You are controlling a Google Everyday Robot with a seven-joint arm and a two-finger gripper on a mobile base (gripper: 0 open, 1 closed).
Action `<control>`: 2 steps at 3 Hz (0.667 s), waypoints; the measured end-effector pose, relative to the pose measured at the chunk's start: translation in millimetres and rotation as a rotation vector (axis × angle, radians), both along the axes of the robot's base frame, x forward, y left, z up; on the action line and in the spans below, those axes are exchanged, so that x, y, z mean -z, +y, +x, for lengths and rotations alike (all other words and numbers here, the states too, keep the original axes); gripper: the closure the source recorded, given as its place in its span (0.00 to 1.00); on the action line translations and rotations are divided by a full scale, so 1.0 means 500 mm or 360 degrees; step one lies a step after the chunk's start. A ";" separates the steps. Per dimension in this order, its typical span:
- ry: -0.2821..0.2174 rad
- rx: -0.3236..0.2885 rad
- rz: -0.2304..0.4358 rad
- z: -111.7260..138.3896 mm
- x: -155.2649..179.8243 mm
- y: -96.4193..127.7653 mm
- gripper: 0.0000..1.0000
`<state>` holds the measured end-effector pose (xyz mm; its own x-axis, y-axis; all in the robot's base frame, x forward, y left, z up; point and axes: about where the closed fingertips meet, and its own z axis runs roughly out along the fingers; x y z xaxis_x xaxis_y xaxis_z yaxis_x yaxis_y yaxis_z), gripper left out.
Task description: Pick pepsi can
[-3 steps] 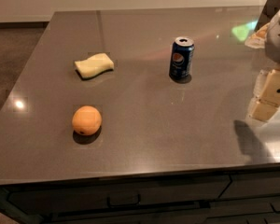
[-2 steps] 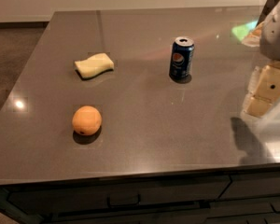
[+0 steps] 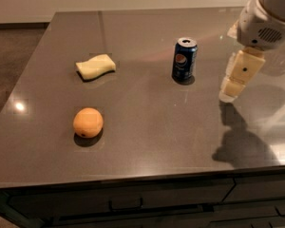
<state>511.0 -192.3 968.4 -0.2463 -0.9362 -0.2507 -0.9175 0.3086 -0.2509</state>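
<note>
The pepsi can (image 3: 184, 59) stands upright on the dark grey countertop (image 3: 147, 122), right of centre. It is dark blue with a silver top and a round logo. My gripper (image 3: 232, 87) hangs from the white arm at the right side of the view, pointing down above the counter. It is to the right of the can and apart from it, holding nothing that I can see.
An orange (image 3: 88, 122) lies at the front left of the counter. A yellow sponge (image 3: 96, 66) lies at the back left. The counter's front edge has drawers (image 3: 126, 203) below it. The arm's shadow (image 3: 242, 141) falls on the counter's right part.
My arm and gripper have moved left, closer to the can. The can, orange and sponge have not moved.
</note>
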 end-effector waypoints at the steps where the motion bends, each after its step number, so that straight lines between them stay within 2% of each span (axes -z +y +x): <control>1: -0.0014 0.0024 0.0020 0.054 0.011 0.011 0.00; 2: -0.0026 0.0057 0.0063 0.109 0.031 0.025 0.00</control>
